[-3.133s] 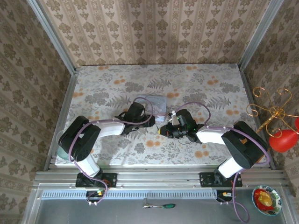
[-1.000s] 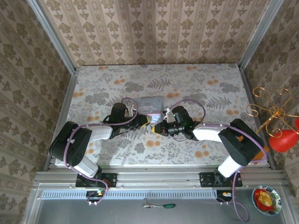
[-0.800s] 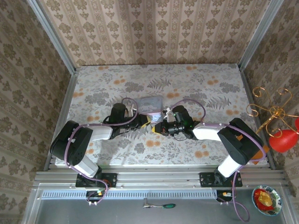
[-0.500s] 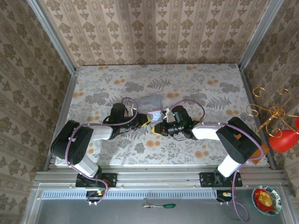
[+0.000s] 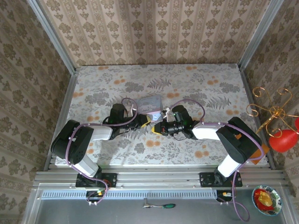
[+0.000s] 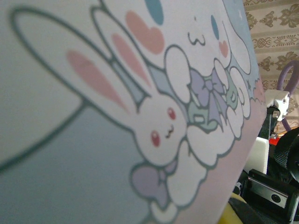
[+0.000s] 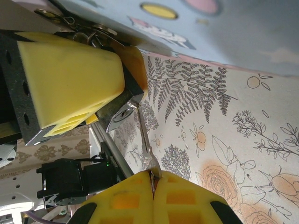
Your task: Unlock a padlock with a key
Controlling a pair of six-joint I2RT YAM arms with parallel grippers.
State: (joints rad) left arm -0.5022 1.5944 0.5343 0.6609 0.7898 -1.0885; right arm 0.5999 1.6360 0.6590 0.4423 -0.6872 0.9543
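Cloth printed with ferns and orange flowers covers the table [image 5: 210, 88], which is walled on three sides with patterned paper. Both arms reach in low from the near edge, the left arm [image 5: 100, 132] and the right arm [image 5: 210, 133] bending toward each other until their ends nearly meet at the middle of the table. Just beyond that meeting point lies a pale-blue tin [image 5: 150, 101] printed with cartoon rabbits; the left wrist camera sits very close to its lid, and its edge runs across the top of the right wrist view. The left gripper [image 5: 145, 121] points right, its yellow pads [image 7: 70, 79] drawn narrow around a small dark body at their tip, the padlock [image 7: 117, 102], held well above the cloth beside the tin's near edge. The right gripper [image 5: 158, 128] faces it, its own yellow pads pressed together on one end of a thin silvery key [image 7: 144, 140]. The key slants up from those pads, and its far end touches the padlock's underside.
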